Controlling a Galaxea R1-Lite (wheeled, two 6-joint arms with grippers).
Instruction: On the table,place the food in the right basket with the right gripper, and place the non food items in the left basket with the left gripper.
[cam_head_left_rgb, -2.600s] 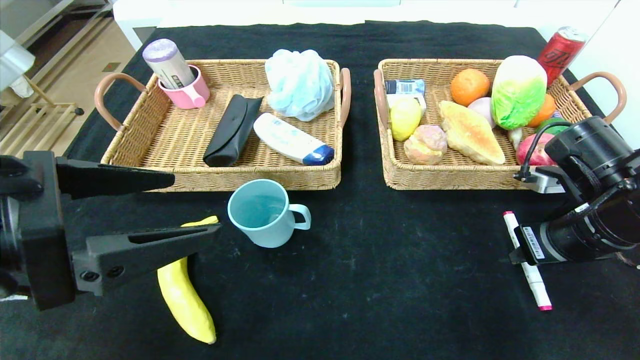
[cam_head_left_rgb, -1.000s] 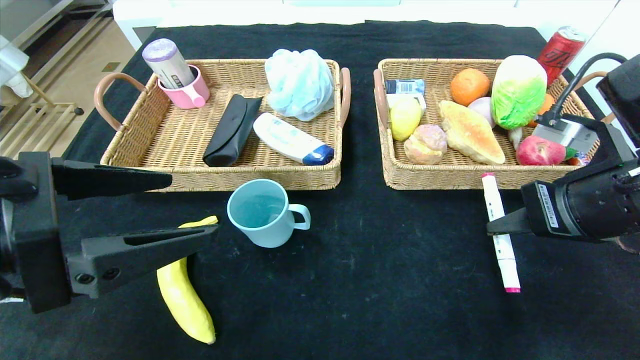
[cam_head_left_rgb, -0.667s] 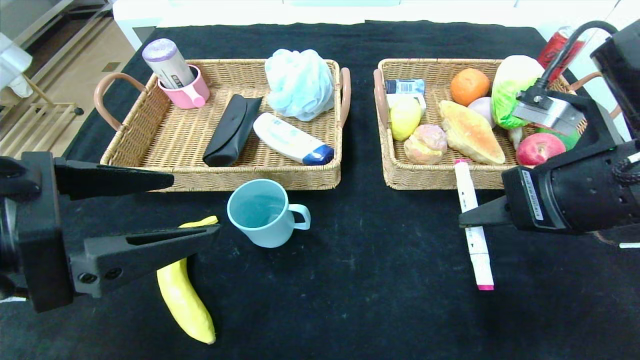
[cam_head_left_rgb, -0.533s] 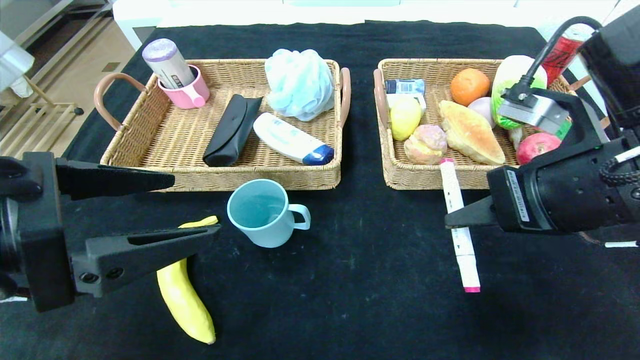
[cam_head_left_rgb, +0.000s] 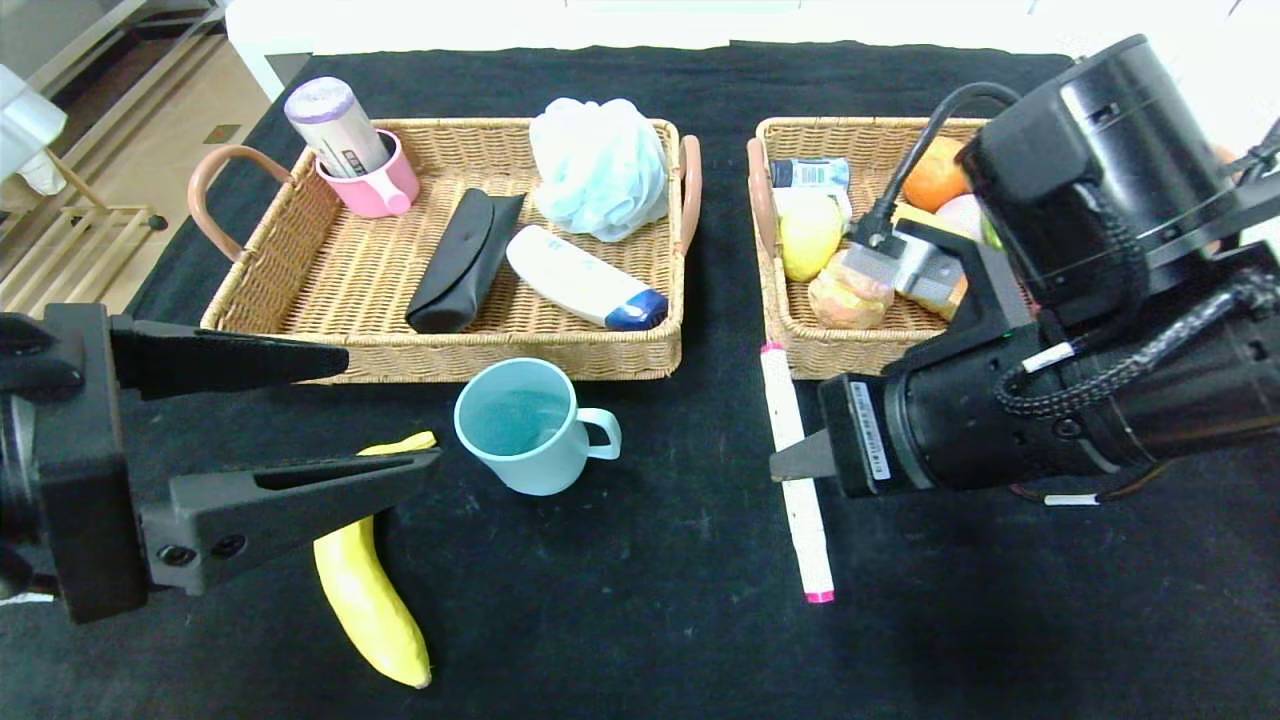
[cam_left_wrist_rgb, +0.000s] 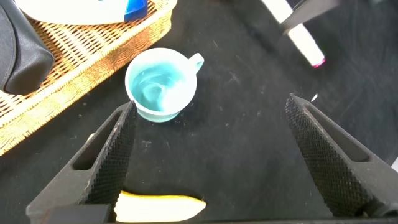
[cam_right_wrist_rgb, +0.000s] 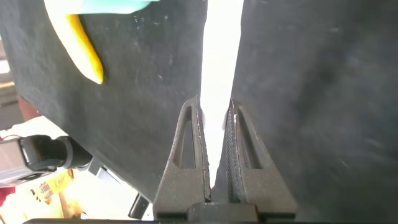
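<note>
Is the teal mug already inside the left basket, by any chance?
No, the teal mug stands on the black cloth just in front of the left basket.

- the head view looks forward and down from high on the robot onto the black surface (cam_head_left_rgb: 650, 600), taking in both baskets side by side, with each arm entering from its own side.
- the left wrist view looks along the left tool (cam_left_wrist_rgb: 211, 155) down onto the surface, close in, its two fingers framing the teal mug (cam_left_wrist_rgb: 161, 84).
- the right wrist view sits very near, looking down the right tool (cam_right_wrist_rgb: 214, 149) at the white marker (cam_right_wrist_rgb: 221, 50).
- head and left wrist views share the mug (cam_head_left_rgb: 530, 425), the banana (cam_head_left_rgb: 370, 590) and the marker (cam_head_left_rgb: 795, 470); the right wrist view also catches the banana (cam_right_wrist_rgb: 81, 43).
</note>
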